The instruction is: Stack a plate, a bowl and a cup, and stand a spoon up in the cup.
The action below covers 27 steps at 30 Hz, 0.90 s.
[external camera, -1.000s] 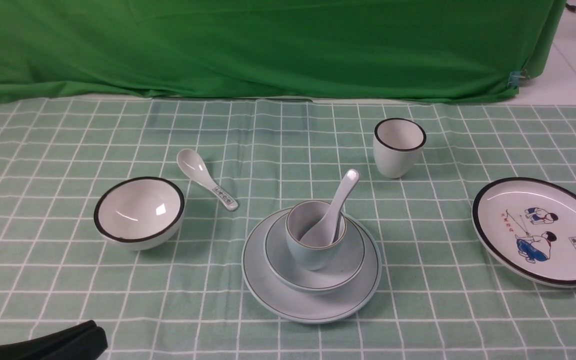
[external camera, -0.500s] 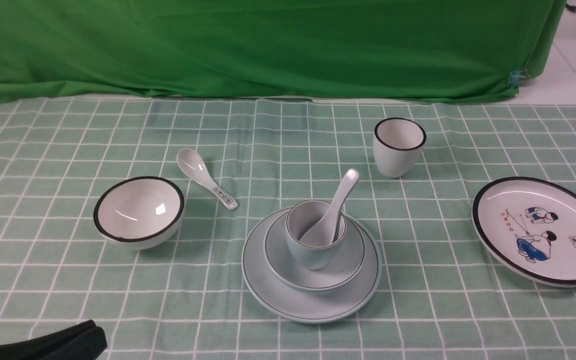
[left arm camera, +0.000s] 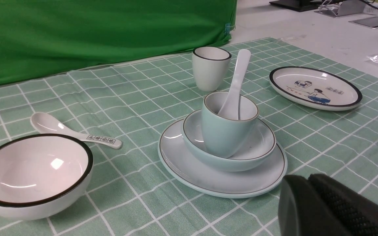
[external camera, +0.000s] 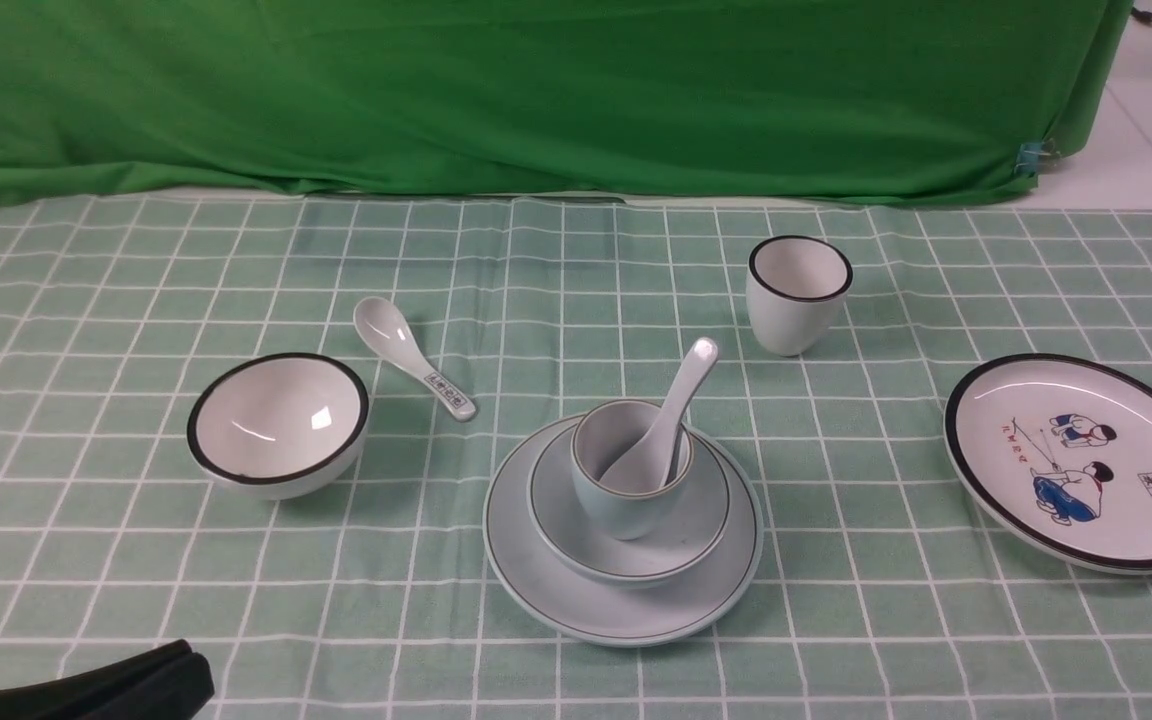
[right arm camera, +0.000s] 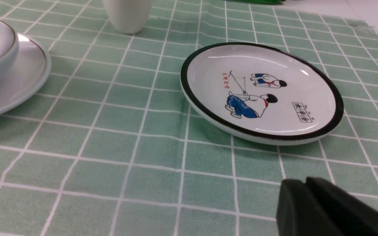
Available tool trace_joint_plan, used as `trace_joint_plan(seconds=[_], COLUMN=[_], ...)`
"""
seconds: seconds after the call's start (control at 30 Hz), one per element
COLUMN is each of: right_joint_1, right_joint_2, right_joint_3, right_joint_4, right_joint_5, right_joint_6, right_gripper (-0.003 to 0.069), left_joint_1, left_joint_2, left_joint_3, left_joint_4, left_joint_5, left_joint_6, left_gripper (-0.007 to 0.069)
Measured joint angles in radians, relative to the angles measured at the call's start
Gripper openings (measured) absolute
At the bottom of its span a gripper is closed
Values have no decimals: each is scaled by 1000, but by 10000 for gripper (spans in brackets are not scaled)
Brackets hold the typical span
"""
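Plate (external camera: 536,590), bowl (external camera: 696,530) and cup (external camera: 621,505) sit stacked at mid-bench, all glossy pale blue-green with thin dark rim lines. Inside the cup the plain pale spoon (external camera: 681,400) stands, its handle leaning on the rim toward the back right. Closed and holding nothing, the left hand (external camera: 126,685) lies at the near left edge. The right hand (right arm camera: 307,196) looks closed too, though only its tip shows.

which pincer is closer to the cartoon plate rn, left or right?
Right. The right pincer hovers above the table, short of the cartoon plate, not touching. The left pincer is at the near left of the table, across the stacked plate from it.
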Motion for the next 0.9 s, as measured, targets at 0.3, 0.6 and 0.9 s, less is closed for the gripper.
trace_joint_plan(seconds=[0.3,0.6,0.9], right_joint_1=[0,0,0], right_joint_2=[0,-1,-2], right_joint_3=[0,0,0], right_joint_4=[1,1,1], right_joint_5=[1,1,2], right_joint_6=[0,0,0], right_gripper=[88,90,110], left_joint_1=[274,701,740], left_joint_2=[-1,-68,-173], left_joint_3=[46,162,165], left_joint_4=[-76,-189,-182], left_joint_5=[-109,-237,31], left_joint_6=[108,141,159], left_gripper=[11,11,11])
